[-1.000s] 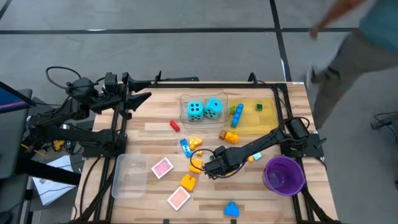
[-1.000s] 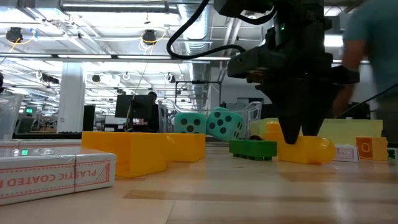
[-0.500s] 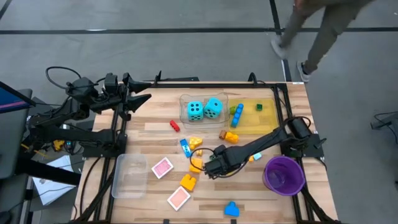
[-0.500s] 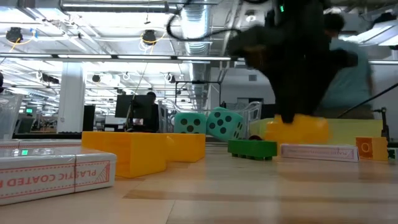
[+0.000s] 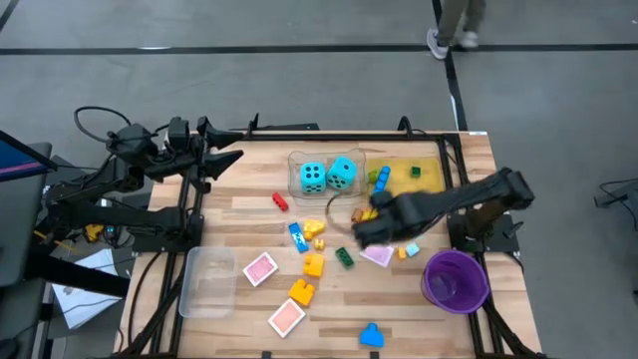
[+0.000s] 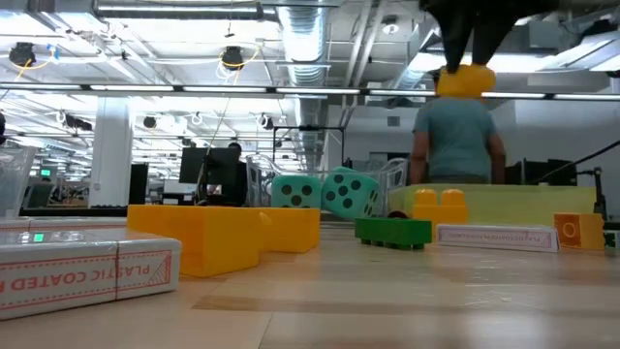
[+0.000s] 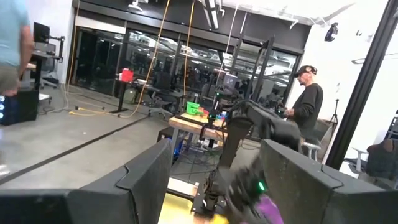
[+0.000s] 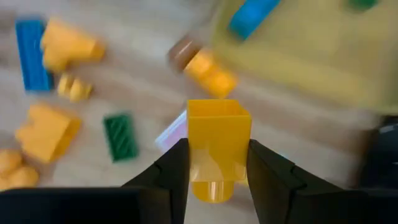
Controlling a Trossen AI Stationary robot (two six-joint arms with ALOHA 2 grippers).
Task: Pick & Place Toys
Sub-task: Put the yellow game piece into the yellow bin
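Observation:
My right gripper (image 5: 365, 230) is shut on a yellow plastic brick (image 8: 217, 140) and stands high above the table's middle, near the yellow tray (image 5: 424, 194). The brick also shows in the low view (image 6: 463, 79). Two turquoise dice (image 5: 327, 176) sit in a clear tray. A green brick (image 5: 344, 257), orange and yellow bricks (image 5: 313, 264), a blue brick (image 5: 296, 236) and pink tiles (image 5: 260, 269) lie flat on the wood. My left gripper (image 5: 224, 156) is open and empty at the far left corner. My right gripper pinches the yellow brick by two opposite side faces (image 8: 194, 149) between its two fingers (image 8: 268, 174). The fingers come from above, pointing down. The brick is lifted clear of the table and hangs at the fingertips (image 6: 463, 79).
A purple bowl (image 5: 456, 279) stands at the near right. A clear tray (image 5: 209, 284) lies at the near left. A blue brick (image 5: 371, 335) and a pink tile (image 5: 286, 317) lie near the front edge. A person (image 6: 457, 136) stands beyond the table.
My right gripper has risen from the table with the yellow brick and gone toward the far right, toward the yellow tray. The brick is lifted clear. The green brick and a pink tile that it stood over now show. A person has walked past behind the table.

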